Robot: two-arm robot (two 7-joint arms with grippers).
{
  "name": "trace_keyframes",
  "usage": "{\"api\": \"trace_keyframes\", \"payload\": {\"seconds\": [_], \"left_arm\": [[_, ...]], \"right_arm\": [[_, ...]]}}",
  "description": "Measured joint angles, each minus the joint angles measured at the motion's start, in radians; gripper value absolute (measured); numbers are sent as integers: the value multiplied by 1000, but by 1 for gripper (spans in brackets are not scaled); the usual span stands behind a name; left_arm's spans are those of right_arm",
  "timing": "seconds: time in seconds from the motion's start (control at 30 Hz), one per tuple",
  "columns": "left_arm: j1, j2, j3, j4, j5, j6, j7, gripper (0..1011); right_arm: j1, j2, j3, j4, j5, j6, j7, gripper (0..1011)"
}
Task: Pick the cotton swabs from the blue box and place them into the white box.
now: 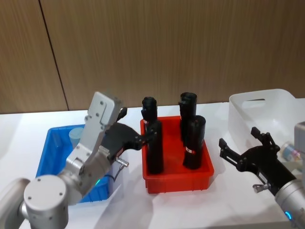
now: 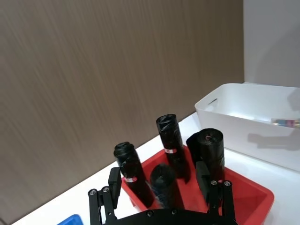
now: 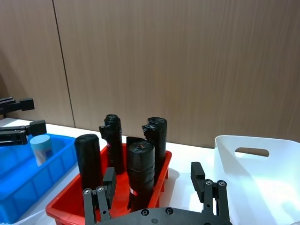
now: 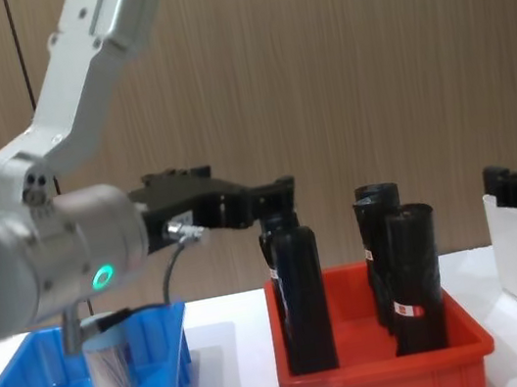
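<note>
The blue box stands at the table's left with one cotton swab jar upright inside, also seen from the chest and from the right wrist. My left gripper hangs open and empty above the gap between the blue box and the red bin, well higher than the jar. The white box stands at the far right and holds another cotton swab jar on its side. In front of the white box my right gripper hovers open and empty.
A red bin sits in the middle between the two boxes, holding several tall black rolls that rise well above its walls. A wooden wall runs behind the white table. Bare table lies in front of the red bin.
</note>
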Motion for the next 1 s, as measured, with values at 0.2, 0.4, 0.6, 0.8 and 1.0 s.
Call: {"api": "trace_keyframes", "payload": {"seconds": [0.2,0.4,0.6,0.8,1.0], "left_arm": [[59,25,7,-44,18,-57,72,1004],[113,48,14,-82,35,-108,136,1004],[136,58,16,-100,42,-130,163,1004],[140,59,17,-103,44,-135,168,1004],[140,59,16,-103,44,-135,168,1004]], "right_arm": [[-6,-1,-3,-7,0,-1,-1,1001],[-7,-1,-3,-8,0,-1,-1,1001],[-7,-1,-2,-8,0,-1,-1,1001],[-7,-1,-3,-8,0,-1,0,1001],[-7,-1,-3,-7,0,-1,0,1001]]}}
